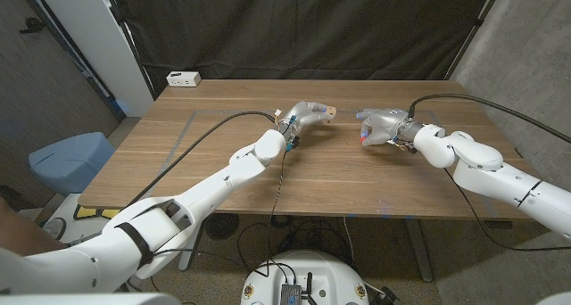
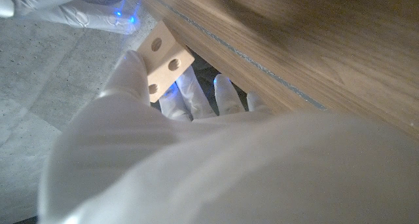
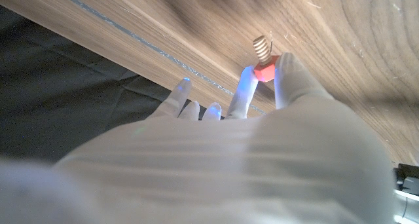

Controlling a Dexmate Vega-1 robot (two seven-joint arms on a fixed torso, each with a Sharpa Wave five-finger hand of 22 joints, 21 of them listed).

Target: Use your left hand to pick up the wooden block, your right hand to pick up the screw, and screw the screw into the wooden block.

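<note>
The left hand (image 1: 304,118) holds the wooden block (image 2: 163,59) off the table (image 1: 223,153), pinched between thumb and fingers with the rest of the hand behind it. In the left wrist view the block stands out past the fingertips with three round holes in view on its faces. That grip seems chosen to leave a hole open to the other hand rather than buried in the palm.

The right hand (image 1: 379,127) pinches the screw (image 3: 262,57) by its red head between two fingertips. The pale threaded shank sticks out beyond them, clear of the fingers, which looks like the hold needed to feed the tip into a hole and twist.

Both hands hover above the middle of the table, facing each other with a gap between them. The screw is not yet touching the block. Judged from this, both pick-ups are done and the closing and lining-up remain.

Farther off, a small white box (image 1: 183,78) sits near the table's far left corner.
</note>
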